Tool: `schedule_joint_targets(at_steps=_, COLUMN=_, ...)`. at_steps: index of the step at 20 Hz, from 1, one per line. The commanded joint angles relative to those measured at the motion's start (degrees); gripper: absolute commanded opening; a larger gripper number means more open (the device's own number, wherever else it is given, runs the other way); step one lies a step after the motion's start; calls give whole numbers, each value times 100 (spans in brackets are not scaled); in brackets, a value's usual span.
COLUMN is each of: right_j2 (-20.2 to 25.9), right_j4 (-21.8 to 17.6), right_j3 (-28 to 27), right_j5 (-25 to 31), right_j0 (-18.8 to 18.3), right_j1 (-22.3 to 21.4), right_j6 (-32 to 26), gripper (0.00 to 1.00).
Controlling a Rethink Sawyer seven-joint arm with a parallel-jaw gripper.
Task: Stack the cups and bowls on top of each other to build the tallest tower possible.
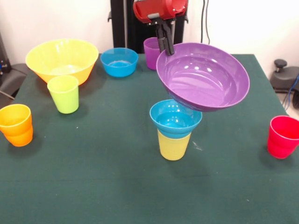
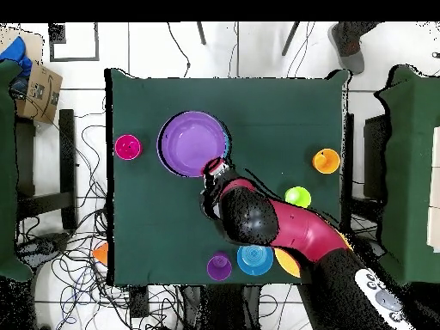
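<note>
My gripper (image 1: 166,45) is shut on the far-left rim of the wide purple bowl (image 1: 203,77) and holds it tilted, its opening facing the camera. The bowl's underside hangs just over the tower: a small blue bowl (image 1: 175,118) seated in a yellow cup (image 1: 174,146) at mid-table. I cannot tell whether the two bowls touch. In the overhead view the purple bowl (image 2: 192,143) covers the tower, with my gripper (image 2: 211,168) at its rim.
Along the robot's side stand a large yellow bowl (image 1: 62,59), a second blue bowl (image 1: 119,61) and a purple cup (image 1: 151,52). A lime cup (image 1: 64,94) and an orange cup (image 1: 16,124) are at the left. A red cup (image 1: 282,136) is at the right edge.
</note>
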Motion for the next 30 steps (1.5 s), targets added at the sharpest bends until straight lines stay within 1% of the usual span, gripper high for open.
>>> schedule_joint_targets(at_steps=1, right_j2=247, right_j4=-328, right_j3=51, right_j5=-102, right_j0=51, right_j1=419, right_j6=213, gripper=0)
schedule_joint_targets(at_steps=3, right_j2=183, right_j4=-311, right_j3=-10, right_j5=-63, right_j0=107, right_j1=429, right_j6=213, gripper=0)
schedule_joint_targets(at_steps=7, right_j2=72, right_j4=-334, right_j3=-73, right_j5=-176, right_j0=216, right_j1=456, right_j6=257, gripper=0)
schedule_joint_targets(at_steps=15, right_j2=82, right_j4=-346, right_j3=-239, right_j5=-97, right_j0=140, right_j1=581, right_j6=148, gripper=0)
schedule_joint_targets(at_steps=19, right_j2=-237, right_j4=-340, right_j3=-462, right_j5=107, right_j0=356, right_j1=560, right_j6=94, gripper=0)
schedule_joint_targets(at_steps=21, right_j2=-260, right_j4=-317, right_j3=-504, right_j5=163, right_j0=368, right_j1=544, right_j6=91, gripper=0)
schedule_joint_targets(at_steps=30, right_j2=-107, right_j4=-316, right_j3=-745, right_j5=311, right_j0=95, right_j1=798, right_j6=-79, gripper=0)
